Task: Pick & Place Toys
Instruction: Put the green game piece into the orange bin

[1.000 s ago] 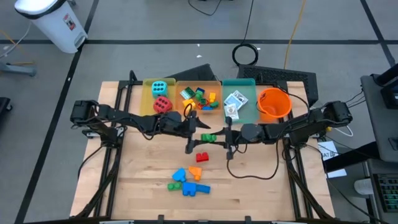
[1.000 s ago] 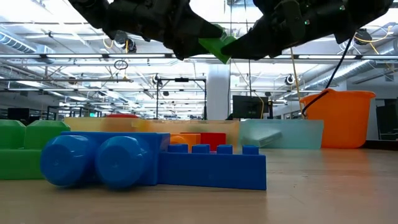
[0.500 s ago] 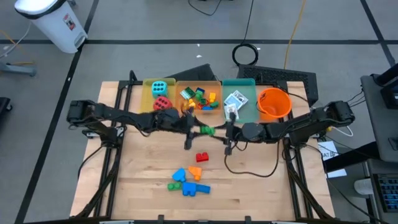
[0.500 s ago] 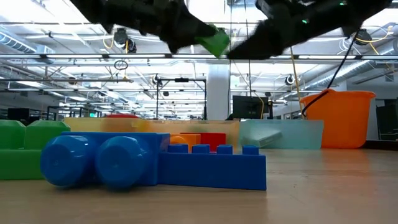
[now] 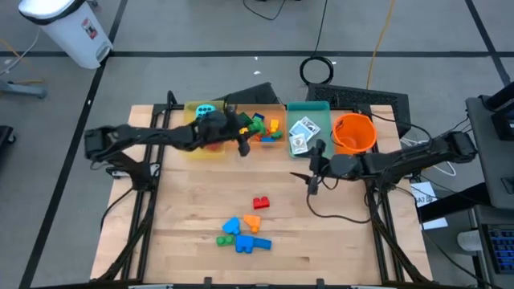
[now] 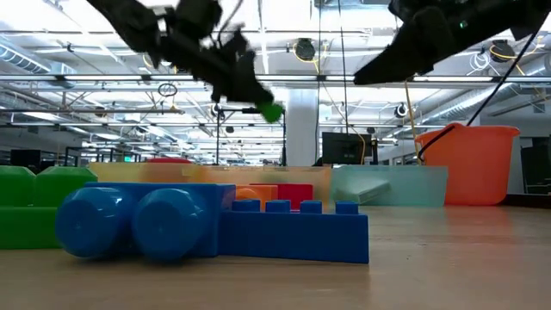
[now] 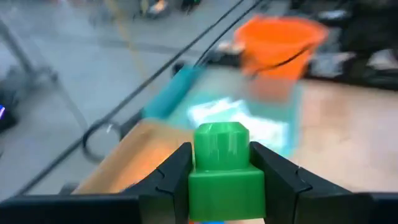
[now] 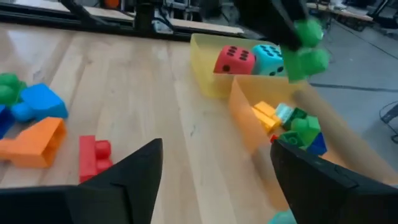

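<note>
My left gripper (image 5: 241, 135) is shut on a green brick (image 7: 221, 165) and holds it above the orange tray (image 5: 277, 108), which has several bricks in it. The brick also shows in the low view (image 6: 269, 110) and in the right wrist view (image 8: 305, 46). My right gripper (image 5: 313, 167) is open and empty above the table, just in front of the teal tray (image 5: 321, 108). A red die (image 8: 234, 60) and a cyan die (image 8: 268, 59) lie in the yellow tray (image 5: 191, 128). Card packs (image 5: 303, 132) lie in the teal tray. My left gripper pinches the green brick by two opposite sides of its base (image 7: 194, 183) between its two fingers. The round stud (image 7: 221, 140) sticks out ahead of the fingertips. The fingers come from the table's left, slanting down. The brick is lifted clear, above the orange tray.
On the near middle of the table lie a red brick (image 5: 260, 202), an orange brick (image 5: 252, 221), blue bricks (image 5: 245, 239) and a green brick (image 5: 224, 239). An orange bucket (image 5: 354, 132) stands at the far right, beside the teal tray.
My left gripper has carried the green brick from the table's middle toward the far edge, to above the orange tray. My right gripper, which stood right against the brick a second ago, has drawn away toward the table's right edge.
</note>
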